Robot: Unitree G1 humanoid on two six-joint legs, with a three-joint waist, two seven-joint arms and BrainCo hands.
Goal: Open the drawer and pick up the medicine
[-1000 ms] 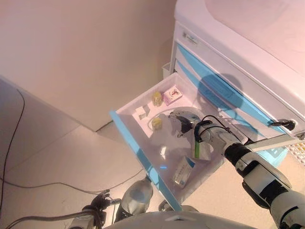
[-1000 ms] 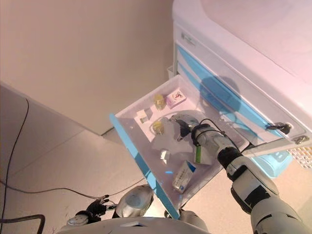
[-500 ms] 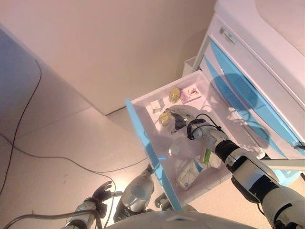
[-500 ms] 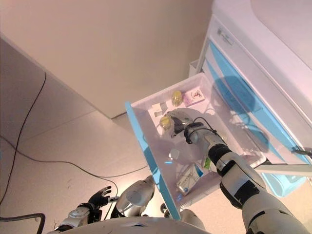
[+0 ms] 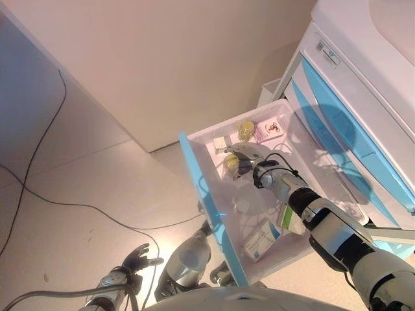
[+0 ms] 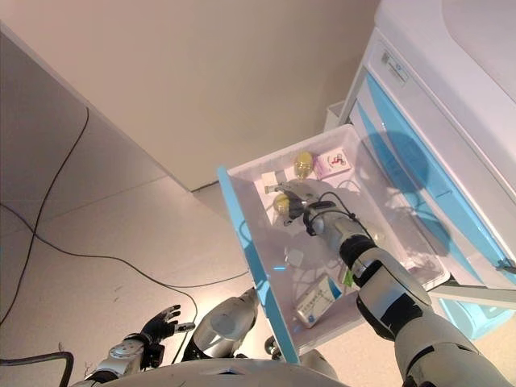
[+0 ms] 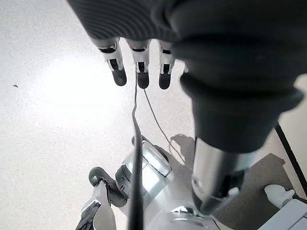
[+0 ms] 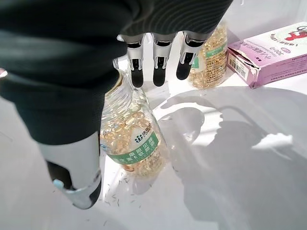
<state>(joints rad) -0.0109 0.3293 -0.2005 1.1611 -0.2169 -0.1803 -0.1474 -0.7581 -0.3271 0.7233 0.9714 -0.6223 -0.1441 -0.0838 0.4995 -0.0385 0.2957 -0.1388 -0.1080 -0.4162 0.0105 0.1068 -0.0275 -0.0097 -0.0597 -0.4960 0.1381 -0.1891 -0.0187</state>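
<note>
— Where's the medicine?

— In the open drawer (image 5: 194,170): a clear bottle of yellow capsules (image 8: 132,141) stands right by your right hand (image 8: 72,96), between thumb and fingers (image 8: 159,61). They're extended, gripping nothing.

— How do I take it?

— I'd lower slightly, centre the bottle, then curl round its body. Mind the second capsule bottle (image 8: 209,57) and pink box (image 8: 268,52) just behind. Your left hand (image 7: 230,86) hangs relaxed, empty, over the floor.
</note>
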